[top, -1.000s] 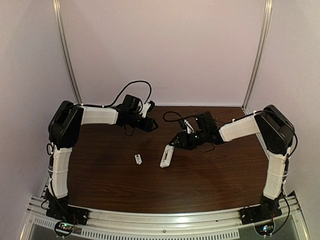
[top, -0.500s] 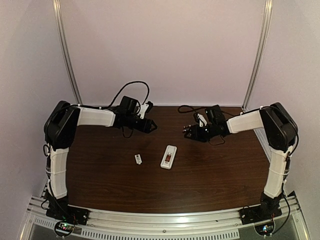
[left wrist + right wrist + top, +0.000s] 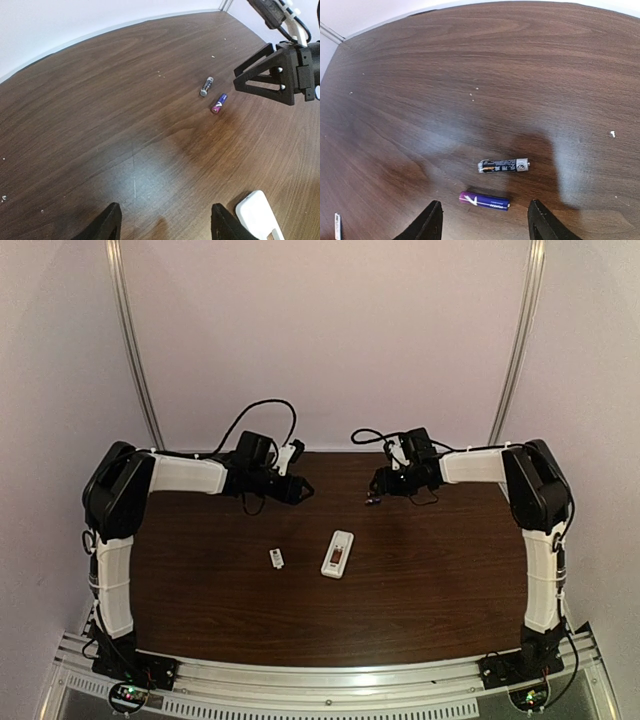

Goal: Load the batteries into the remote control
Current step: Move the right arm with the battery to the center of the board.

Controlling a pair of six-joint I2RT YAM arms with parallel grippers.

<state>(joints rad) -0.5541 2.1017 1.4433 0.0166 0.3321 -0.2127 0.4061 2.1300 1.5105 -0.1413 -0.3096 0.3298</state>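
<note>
Two batteries (image 3: 219,103): laid on the table near its far edge, right of centre, close together but not touching; neither is held
Purple battery (image 3: 484,200): the one nearer the right wrist camera, seen in that view between the two fingertips, lying flat on the wood
Dark battery (image 3: 503,165): laid just beyond the purple battery, roughly parallel to it, with a silvery end turned to the right of that view
Remote control (image 3: 338,553): laid flat near the middle of the table, well apart from the batteries and from both grippers; a reddish patch is seen on its upper face
Small white piece (image 3: 277,558): laid to the left of the remote control, near it but apart
Left gripper (image 3: 165,225): fingers are spread with nothing between them; it is held over the far left part of the table, pointed towards the batteries
Right gripper (image 3: 485,222): fingers are spread and nothing is gripped; it is held just beside the batteries, on their right as seen from above
Table (image 3: 430,580): dark brown wood grain, scattered with a few pale specks
</note>
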